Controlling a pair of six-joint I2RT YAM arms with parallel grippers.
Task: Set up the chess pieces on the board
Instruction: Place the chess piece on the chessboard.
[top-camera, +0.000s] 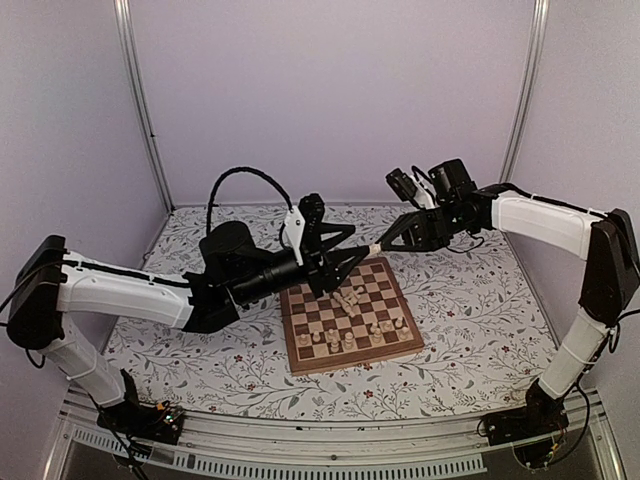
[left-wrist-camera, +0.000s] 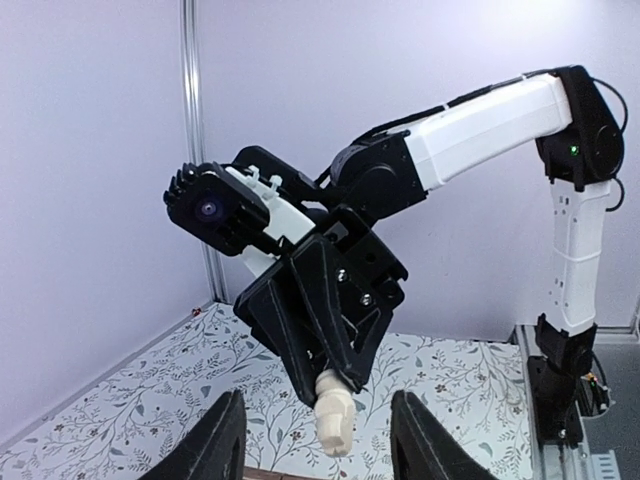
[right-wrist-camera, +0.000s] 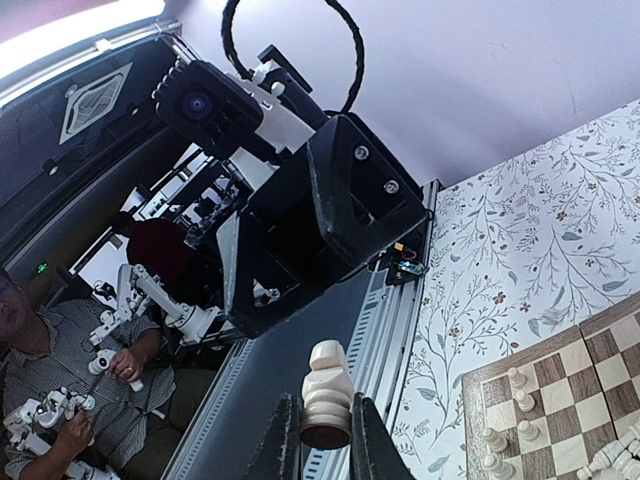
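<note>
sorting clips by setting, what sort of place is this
Probably a robot teleoperation lab: metal posts and plain walls, a floral tablecloth under the board, and, in the right wrist view, a seated person working control arms.

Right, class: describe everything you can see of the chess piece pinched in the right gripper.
The chess piece is a cream turned figure, seemingly pale wood, with stacked rings, a notched rounded head and a dark base. The right gripper pinches that base between both fingers, head pointing outward, in the air near the far edge of the board.
</note>
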